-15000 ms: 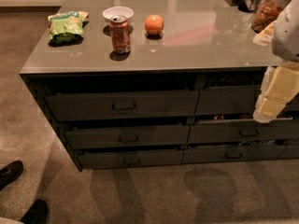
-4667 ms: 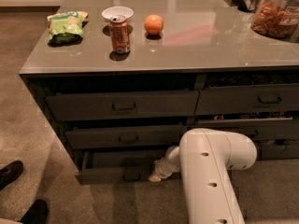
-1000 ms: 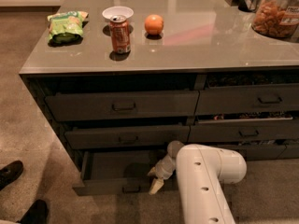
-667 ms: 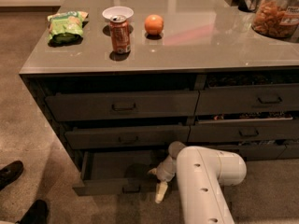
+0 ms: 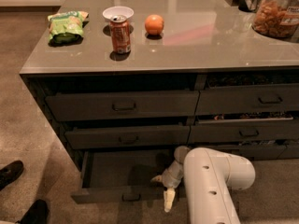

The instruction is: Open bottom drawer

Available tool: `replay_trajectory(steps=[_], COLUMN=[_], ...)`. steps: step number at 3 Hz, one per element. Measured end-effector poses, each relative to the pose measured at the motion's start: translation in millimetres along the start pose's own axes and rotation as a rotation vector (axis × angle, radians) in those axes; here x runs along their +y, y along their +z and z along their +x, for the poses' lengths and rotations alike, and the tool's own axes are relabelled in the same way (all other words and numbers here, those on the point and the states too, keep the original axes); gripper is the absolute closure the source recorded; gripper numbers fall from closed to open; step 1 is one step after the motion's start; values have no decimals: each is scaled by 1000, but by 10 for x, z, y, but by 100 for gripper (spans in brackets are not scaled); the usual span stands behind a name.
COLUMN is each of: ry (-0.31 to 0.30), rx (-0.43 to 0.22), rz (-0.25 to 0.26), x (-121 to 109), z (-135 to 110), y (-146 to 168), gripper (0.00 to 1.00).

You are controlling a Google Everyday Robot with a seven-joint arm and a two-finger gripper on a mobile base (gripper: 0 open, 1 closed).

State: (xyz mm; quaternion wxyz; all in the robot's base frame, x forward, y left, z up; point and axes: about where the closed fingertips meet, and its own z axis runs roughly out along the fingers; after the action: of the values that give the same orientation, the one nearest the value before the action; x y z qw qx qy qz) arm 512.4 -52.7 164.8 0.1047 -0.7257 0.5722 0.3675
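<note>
The bottom drawer of the left stack stands pulled out, and its dark empty box shows from above. Its low front carries a small loop handle. My gripper hangs over the drawer's right front corner, to the right of the handle and not on it. The fingers are apart, one cream fingertip pointing down in front of the drawer face. My white arm comes in from the lower right and hides the drawer's right end.
Two taller drawers sit shut above it, with the neighbouring stack to the right. On the counter are a chip bag, a white bowl, a red can, an orange and a snack jar. Shoes stand on the floor at left.
The bottom drawer has slid further out toward the camera. My gripper has come down from counter height to the drawer's right front.
</note>
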Motion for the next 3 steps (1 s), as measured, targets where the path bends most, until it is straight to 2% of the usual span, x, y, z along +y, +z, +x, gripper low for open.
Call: replay_trajectory(steps=[2, 3], ry=[-6, 0], rx=[29, 58], rz=[-2, 19], x=[337, 494], z=[-39, -107], y=[3, -70], gripper=[0, 0])
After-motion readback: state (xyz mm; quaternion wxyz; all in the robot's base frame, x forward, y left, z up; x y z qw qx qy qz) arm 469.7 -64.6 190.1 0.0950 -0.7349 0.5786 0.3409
